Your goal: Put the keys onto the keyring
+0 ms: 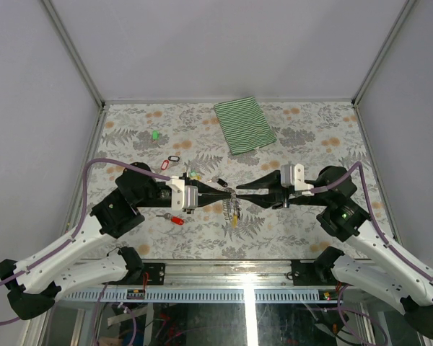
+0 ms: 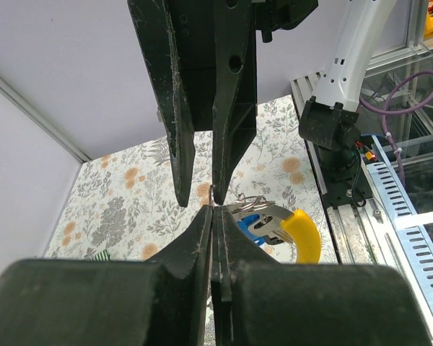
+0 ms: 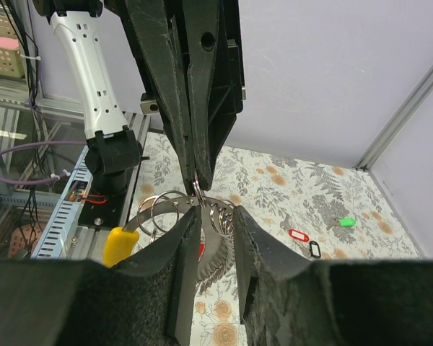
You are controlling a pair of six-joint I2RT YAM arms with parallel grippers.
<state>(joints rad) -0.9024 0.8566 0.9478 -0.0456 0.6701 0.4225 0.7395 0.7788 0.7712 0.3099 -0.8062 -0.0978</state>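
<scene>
My rig from overhead: the left arm [image 1: 58,263] and right arm [image 1: 390,267] wear white shells over bulky black joints, each trailed by a purple cable [image 1: 115,162]. A green light [image 1: 344,214] glows on the right arm's black housing, at 4 o'clock in that view. White wrist blocks [image 1: 179,189] back the left hand [image 1: 229,193] and right hand [image 1: 242,192]. Their long black fingers [image 3: 202,86] taper to points, edges scuffed pale.

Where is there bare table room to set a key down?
Bare: far right, between the green-striped folded cloth and the right arm; the far-left corner beyond the small green plastic tag. Crowded: centre, where the left end effector and right end effector meet at the thin wire keyring.
</scene>
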